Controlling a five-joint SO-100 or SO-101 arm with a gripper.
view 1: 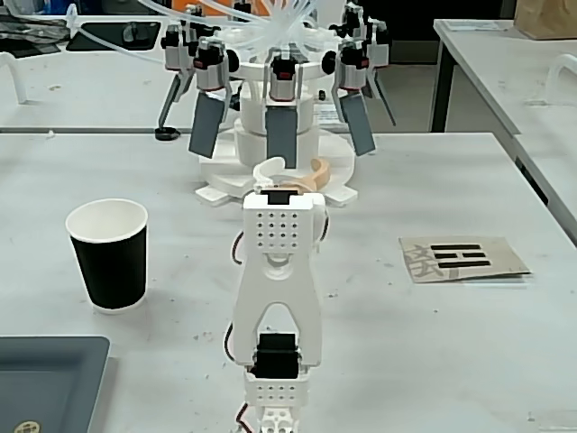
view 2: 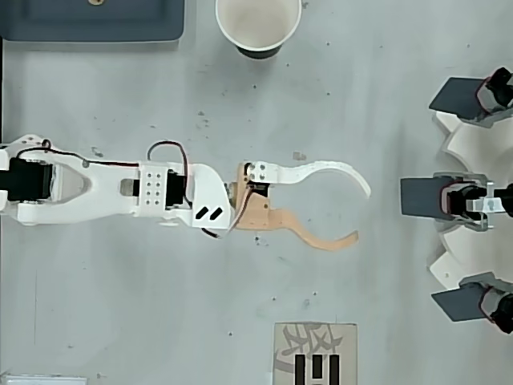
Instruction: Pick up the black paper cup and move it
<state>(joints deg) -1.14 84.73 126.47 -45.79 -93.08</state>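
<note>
The black paper cup (view 1: 108, 257) stands upright and empty at the left of the table in the fixed view. In the overhead view the cup (view 2: 258, 22) sits at the top edge, with its white inside showing. My gripper (view 2: 361, 213) is open, one white finger (view 2: 333, 169) and one tan finger (view 2: 317, 238) spread wide with nothing between them. It hovers mid-table, well away from the cup, pointing toward the white machine. In the fixed view the gripper (view 1: 293, 173) shows just past the white arm.
A white machine (view 1: 279, 117) with grey paddles (view 2: 425, 197) stands right beyond the fingertips. A card with black bars (view 1: 462, 257) lies at the right in the fixed view. A dark grey tray (view 1: 45, 379) lies near the cup. A neighbouring table (view 1: 523, 72) stands at the far right.
</note>
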